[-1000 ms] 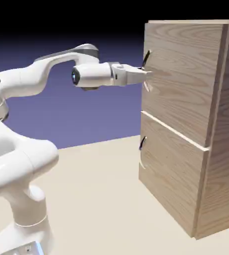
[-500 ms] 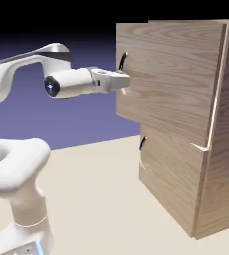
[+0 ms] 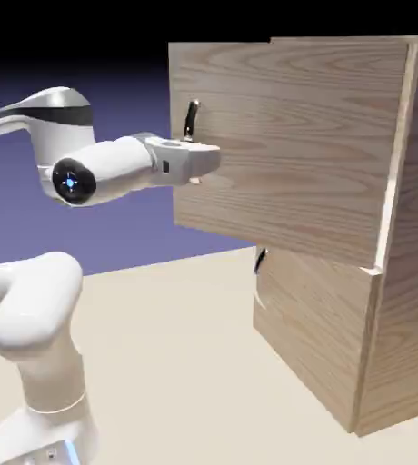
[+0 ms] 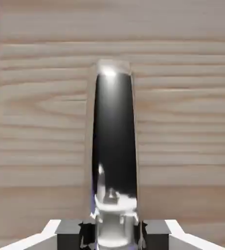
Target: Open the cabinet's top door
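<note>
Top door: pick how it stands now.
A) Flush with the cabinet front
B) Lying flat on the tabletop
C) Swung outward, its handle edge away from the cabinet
C: the top door angles out from the cabinet, its handle edge jutting well past the lower door.

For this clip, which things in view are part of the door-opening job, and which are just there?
Part of the job:
- top door, swung partly open
- its dark curved handle, between the closed jaws
- cabinet that carries the door

Just there:
- lower door, shut
- lower door's handle
- pale tabletop
</note>
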Motion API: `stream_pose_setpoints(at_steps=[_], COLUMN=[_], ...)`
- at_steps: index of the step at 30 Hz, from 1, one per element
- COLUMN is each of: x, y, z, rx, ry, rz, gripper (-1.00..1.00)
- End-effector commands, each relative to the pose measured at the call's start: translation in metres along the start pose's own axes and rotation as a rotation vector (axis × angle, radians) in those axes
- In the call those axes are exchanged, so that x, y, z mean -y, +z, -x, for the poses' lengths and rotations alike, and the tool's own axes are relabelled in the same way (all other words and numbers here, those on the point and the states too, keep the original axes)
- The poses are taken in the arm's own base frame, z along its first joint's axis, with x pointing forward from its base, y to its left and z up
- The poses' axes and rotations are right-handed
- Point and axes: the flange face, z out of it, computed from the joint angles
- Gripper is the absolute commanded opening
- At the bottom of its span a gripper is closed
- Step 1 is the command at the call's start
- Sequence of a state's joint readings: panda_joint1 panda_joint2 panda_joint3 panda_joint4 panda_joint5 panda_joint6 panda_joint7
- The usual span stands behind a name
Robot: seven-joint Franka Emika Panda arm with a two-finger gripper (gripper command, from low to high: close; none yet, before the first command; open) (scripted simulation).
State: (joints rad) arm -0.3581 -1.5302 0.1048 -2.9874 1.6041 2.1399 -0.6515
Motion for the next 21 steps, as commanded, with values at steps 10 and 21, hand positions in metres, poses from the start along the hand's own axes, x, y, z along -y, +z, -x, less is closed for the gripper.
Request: stream_pose_setpoints(at_steps=[10,21], x=[-0.02,-0.06], y=[-0.056,-0.127], z=[-0.02,-0.06], rx=[0.116,0.281], ry=[0.0,0.0], rz=[-0.115,-0.281], gripper=[-1.0,-1.0])
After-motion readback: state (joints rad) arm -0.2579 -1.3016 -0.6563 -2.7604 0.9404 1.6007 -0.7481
